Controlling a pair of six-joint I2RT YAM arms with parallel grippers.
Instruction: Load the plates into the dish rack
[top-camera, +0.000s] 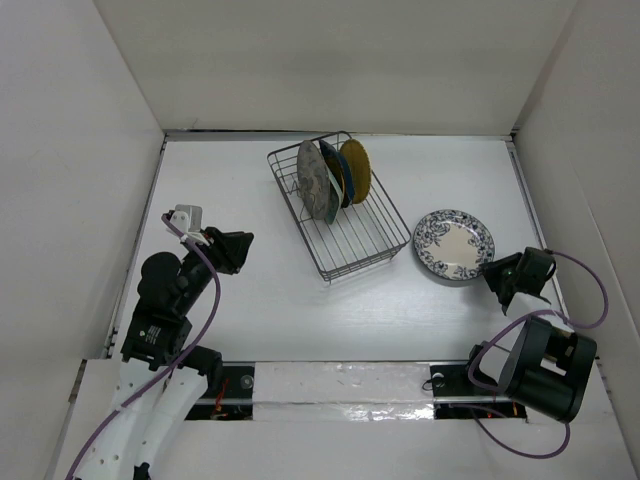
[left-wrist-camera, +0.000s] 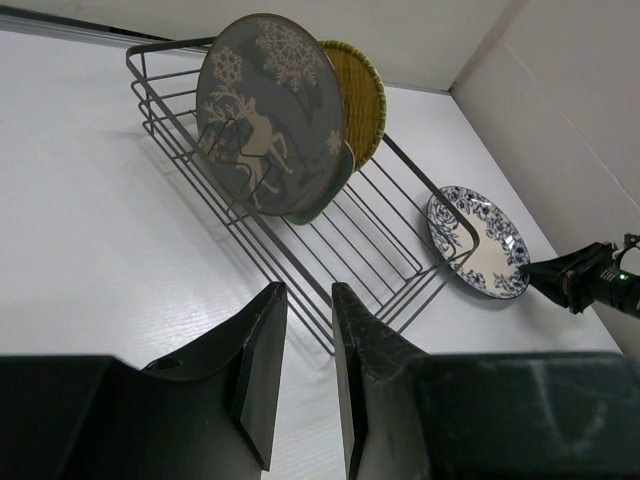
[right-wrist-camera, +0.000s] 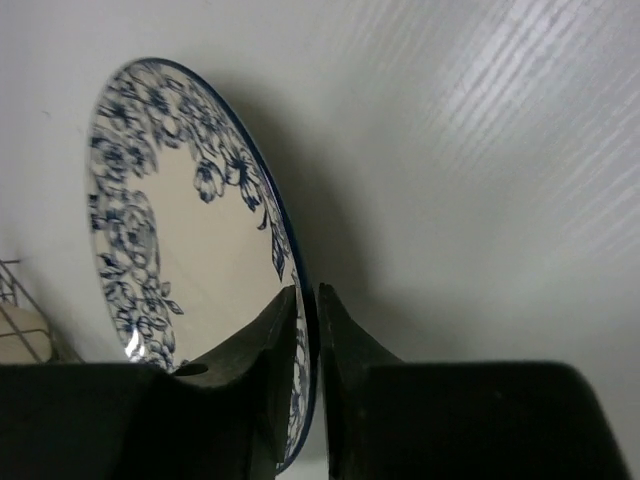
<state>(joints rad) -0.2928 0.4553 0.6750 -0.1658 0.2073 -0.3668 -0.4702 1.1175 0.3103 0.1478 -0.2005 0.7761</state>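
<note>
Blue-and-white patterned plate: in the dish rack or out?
Out. The blue-and-white patterned plate sits on the table right of the dish rack, with the right gripper closed on its rim.

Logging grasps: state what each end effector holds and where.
Right end effector pinches the blue-and-white plate by its rim; left end effector holds nothing.

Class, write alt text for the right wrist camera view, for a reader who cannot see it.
The right gripper pinches, between dark fingers, the rim of a blue-and-white floral plate on a white table; the plate fills the view's left half.
</note>
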